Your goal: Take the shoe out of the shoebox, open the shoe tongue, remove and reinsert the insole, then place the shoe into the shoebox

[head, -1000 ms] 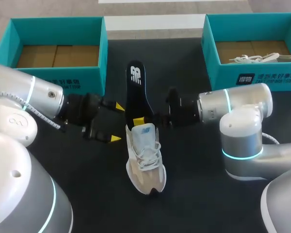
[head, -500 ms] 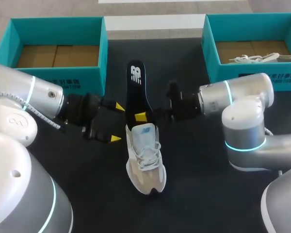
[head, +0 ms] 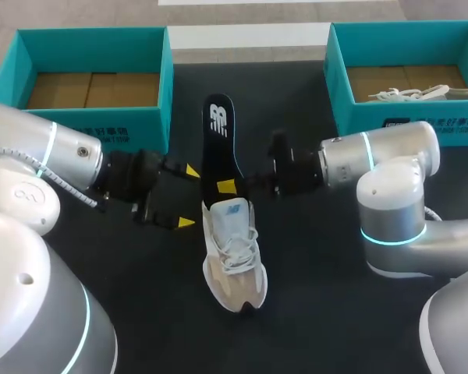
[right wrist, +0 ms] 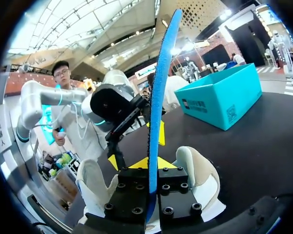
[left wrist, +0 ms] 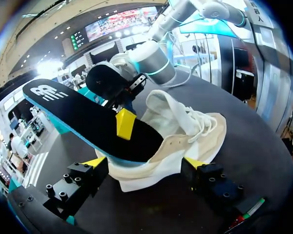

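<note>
Clamped right hand [head: 228, 187] grips the black insole [head: 217, 144], one finger on each face. In the right wrist view the insole runs edge-on between the two finger blocks. In the left wrist view one yellow fingertip [left wrist: 125, 123] lies flat on the insole's top face. The insole's lower end sits in the shoe's opening. Its logo end sticks out past the heel, tilted up off the tabletop [head: 320, 312].

The shoe [head: 232, 261] is beige and white, laced, and upright on its sole. It stands on the tabletop in the middle, toe toward the near edge and heel toward the far side, outside both boxes.

The left hand [head: 189, 197] is at the heel end, coming in from the left, with its fingers [left wrist: 75, 183] spread wide. The heel and the low end of the insole lie between and just ahead of them. Cannot tell whether the tips touch the shoe, and nothing is clamped.

The left shoebox [head: 132, 128] is teal, at the far left, with only its brown cardboard floor showing inside. The right shoebox [head: 351, 117] is teal, at the far right, and a second pale shoe [head: 409, 94] lies inside it. Both boxes are well apart from the shoe on the tabletop.
</note>
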{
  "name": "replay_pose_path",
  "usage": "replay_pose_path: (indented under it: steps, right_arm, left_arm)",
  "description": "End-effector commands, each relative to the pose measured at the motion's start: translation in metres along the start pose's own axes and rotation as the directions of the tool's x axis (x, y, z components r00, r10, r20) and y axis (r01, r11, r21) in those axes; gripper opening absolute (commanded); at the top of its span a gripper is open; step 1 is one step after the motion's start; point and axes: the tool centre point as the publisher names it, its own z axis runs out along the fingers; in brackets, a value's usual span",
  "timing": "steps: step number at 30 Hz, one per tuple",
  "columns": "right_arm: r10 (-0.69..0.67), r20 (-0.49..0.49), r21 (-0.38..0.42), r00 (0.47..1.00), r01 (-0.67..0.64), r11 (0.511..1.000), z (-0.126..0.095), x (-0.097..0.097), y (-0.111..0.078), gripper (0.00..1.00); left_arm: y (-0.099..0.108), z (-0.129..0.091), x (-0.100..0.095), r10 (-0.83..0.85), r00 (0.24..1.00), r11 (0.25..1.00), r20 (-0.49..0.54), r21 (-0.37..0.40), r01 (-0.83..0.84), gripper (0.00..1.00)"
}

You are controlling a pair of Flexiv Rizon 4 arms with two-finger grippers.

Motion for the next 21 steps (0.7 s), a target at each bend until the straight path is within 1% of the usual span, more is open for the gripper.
replay_pose_path:
  steps: [1, 15, 21]
  right_arm:
    - [0.002, -0.003, -0.006, 1.0, -0.002, 1.0, 0.007, -0.002, -0.004, 0.0]
    - [0.083, -0.028, 0.023, 0.996, -0.082, 0.996, 0.004, 0.014, -0.024, 0.0]
    - [0.115, -0.043, 0.033, 0.992, -0.114, 0.993, 0.006, 0.017, -0.032, 0.0]
  left_arm:
    - [-0.001, -0.001, 0.001, 0.0, 1.0, 1.0, -0.001, -0.004, 0.0, 1.0]
    - [-0.001, -0.001, 0.001, 0.0, 1.0, 1.0, -0.001, -0.004, 0.0, 1.0]
    - [-0.001, -0.001, 0.001, 0.0, 1.0, 1.0, -0.001, -0.004, 0.0, 1.0]
